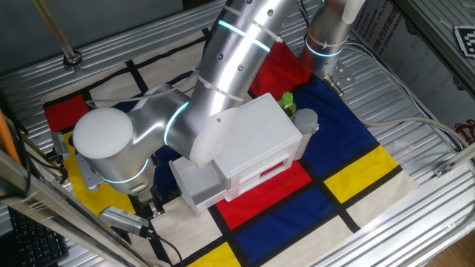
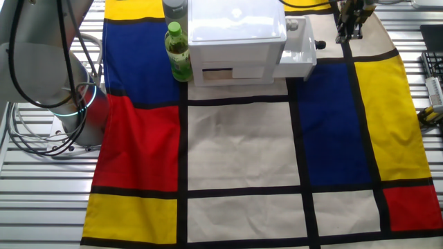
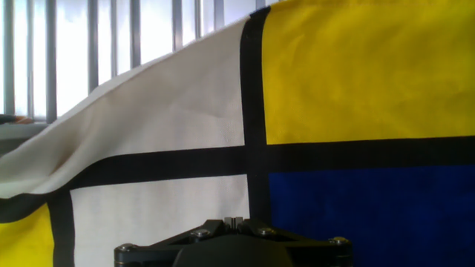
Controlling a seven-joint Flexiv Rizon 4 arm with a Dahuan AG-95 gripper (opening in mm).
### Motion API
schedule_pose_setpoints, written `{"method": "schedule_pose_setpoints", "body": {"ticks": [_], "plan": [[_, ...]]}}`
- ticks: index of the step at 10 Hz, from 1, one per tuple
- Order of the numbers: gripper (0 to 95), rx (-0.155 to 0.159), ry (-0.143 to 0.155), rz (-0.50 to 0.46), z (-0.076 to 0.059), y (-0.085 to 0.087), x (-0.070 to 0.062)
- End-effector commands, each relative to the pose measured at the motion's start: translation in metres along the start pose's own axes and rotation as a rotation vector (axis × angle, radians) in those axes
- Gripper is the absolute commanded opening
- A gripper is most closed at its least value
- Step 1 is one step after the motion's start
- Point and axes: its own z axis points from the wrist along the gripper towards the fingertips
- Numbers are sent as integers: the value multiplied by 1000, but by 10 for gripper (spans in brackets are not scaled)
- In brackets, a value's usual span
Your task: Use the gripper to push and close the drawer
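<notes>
The pale grey-white drawer [image 1: 199, 182] stands pulled out from the left half of the white cabinet [image 1: 260, 133], which has a red slot. In the other fixed view the drawer [image 2: 297, 52] sticks out to the right, with its small knob [image 2: 320, 45] on the front. My black gripper [image 2: 349, 33] hangs a short way right of the knob, apart from it, just above the cloth. In one fixed view the gripper [image 1: 149, 205] is below the big silver wrist, left of the drawer. In the hand view the gripper [image 3: 234, 220] has its fingertips pressed together, empty, facing the checked cloth.
A green bottle [image 2: 178, 50] and a clear jar [image 1: 306, 119] stand beside the cabinet's far side. My own arm's base [image 1: 326, 38] is behind. A silver camera [image 1: 122, 218] lies near the cloth's edge. The table is ribbed metal under a coloured checked cloth [image 2: 235, 152].
</notes>
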Motion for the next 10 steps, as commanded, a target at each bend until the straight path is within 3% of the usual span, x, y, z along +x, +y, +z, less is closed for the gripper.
{"method": "schedule_pose_setpoints", "body": {"ticks": [1,10], "plan": [[0,0,0,-2,1,-1,0],[0,-3,0,-4,8,-2,2]]}}
